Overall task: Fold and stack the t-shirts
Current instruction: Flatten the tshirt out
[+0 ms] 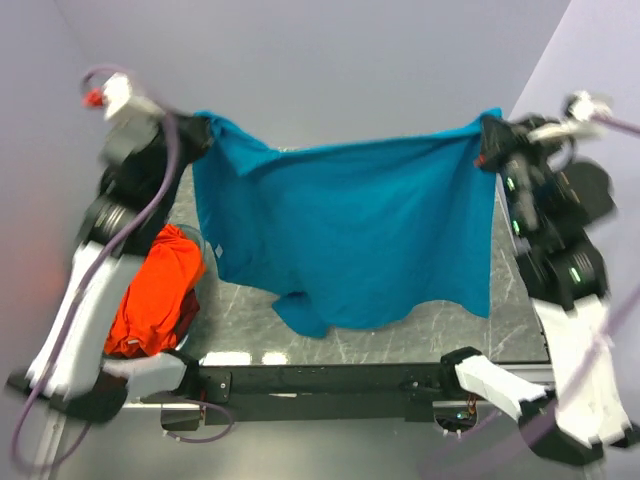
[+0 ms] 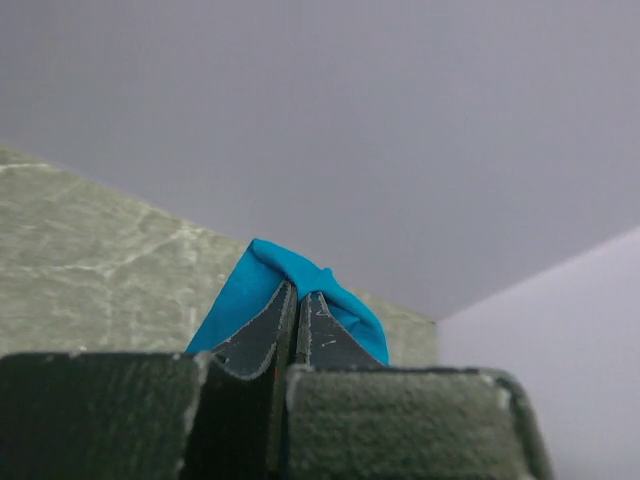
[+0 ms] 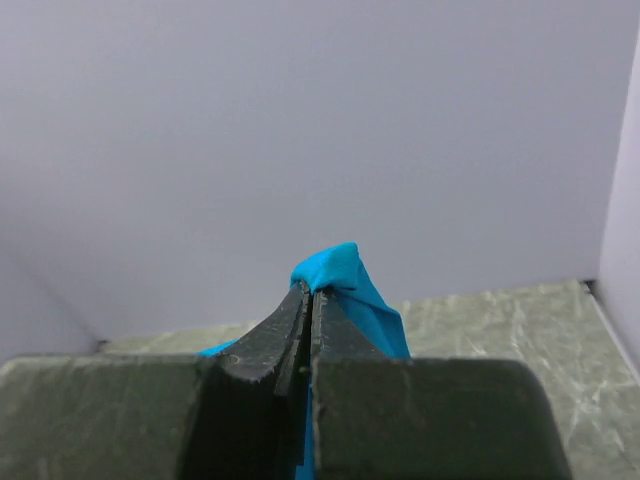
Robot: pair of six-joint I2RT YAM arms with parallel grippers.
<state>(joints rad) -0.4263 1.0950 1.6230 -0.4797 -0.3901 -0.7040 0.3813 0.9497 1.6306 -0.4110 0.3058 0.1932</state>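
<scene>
A teal blue t-shirt [image 1: 350, 225] hangs spread out in the air above the table, stretched between my two grippers. My left gripper [image 1: 203, 122] is shut on its upper left corner; in the left wrist view the cloth [image 2: 262, 270] bunches over the closed fingertips [image 2: 298, 290]. My right gripper [image 1: 487, 128] is shut on the upper right corner; in the right wrist view the cloth [image 3: 345, 270] wraps over the closed tips [image 3: 311, 292]. A crumpled orange t-shirt [image 1: 158, 290] lies at the table's left edge, with a dark red bit of cloth [image 1: 186, 312] beside it. No green shirt shows.
The grey marbled table [image 1: 400, 335] lies below the hanging shirt, whose lower hem hangs near the front. Plain lilac walls [image 1: 330, 60] stand behind and to both sides. A black rail [image 1: 320, 380] with the arm bases runs along the near edge.
</scene>
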